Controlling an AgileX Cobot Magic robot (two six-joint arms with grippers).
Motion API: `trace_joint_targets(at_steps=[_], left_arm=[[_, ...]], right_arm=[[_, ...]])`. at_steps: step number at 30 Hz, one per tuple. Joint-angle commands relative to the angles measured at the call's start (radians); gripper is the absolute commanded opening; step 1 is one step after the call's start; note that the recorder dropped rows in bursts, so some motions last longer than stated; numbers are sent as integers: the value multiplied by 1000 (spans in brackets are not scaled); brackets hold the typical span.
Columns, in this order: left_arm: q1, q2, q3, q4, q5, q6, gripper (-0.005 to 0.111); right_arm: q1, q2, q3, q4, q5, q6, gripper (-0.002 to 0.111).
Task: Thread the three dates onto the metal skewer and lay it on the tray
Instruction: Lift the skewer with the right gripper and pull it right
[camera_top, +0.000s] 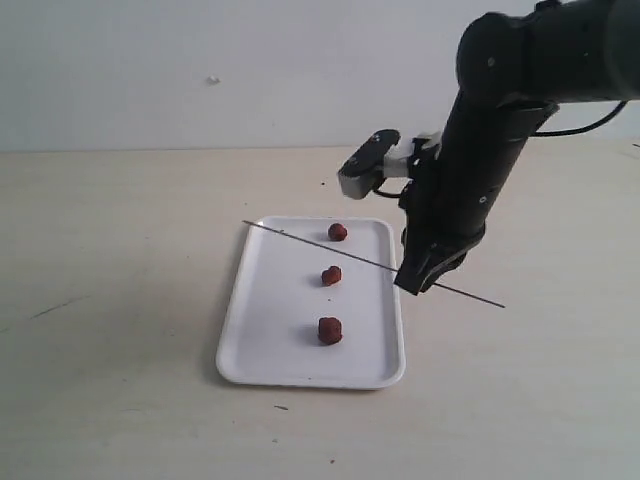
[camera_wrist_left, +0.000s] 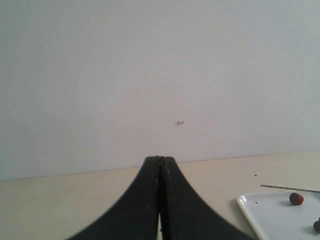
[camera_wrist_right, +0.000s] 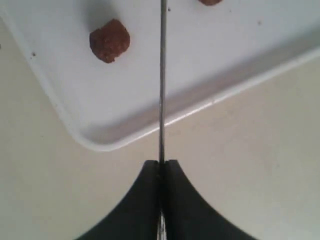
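None of the three dates (camera_top: 331, 275) is threaded yet: we see them lying apart in a row on the tray (camera_top: 270, 350), while the metal skewer (camera_top: 300, 240) reaches bare across the tray, pinched near one end by our right gripper (camera_top: 415, 283). Our left gripper (camera_wrist_left: 160, 160) is pressed together on nothing, off to the side of the tray. By our reckoning all the threading and the laying down remain.

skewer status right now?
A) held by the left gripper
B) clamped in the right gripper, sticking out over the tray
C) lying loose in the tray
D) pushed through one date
B: the right gripper is shut on the metal skewer, which runs out across the tray; the three dates lie loose on the tray, none threaded.
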Motion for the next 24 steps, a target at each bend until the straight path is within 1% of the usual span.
trace_joint_targets(at_steps=[1, 7, 12, 19, 24], left_arm=[[1, -5, 0, 3, -1, -7, 0], [1, -5, 0, 3, -1, -7, 0], [1, -5, 0, 3, -1, -7, 0], [1, -5, 0, 3, -1, -7, 0], [1, -5, 0, 3, -12, 5, 0]], right_arm=[[-64, -118, 71, 73, 56, 118, 0], [-109, -306, 246, 96, 39, 189, 0], [-111, -460, 415, 103, 4, 220, 0], [-108, -684, 646, 136, -110, 272, 0], [-108, -783, 723, 154, -117, 279, 0]])
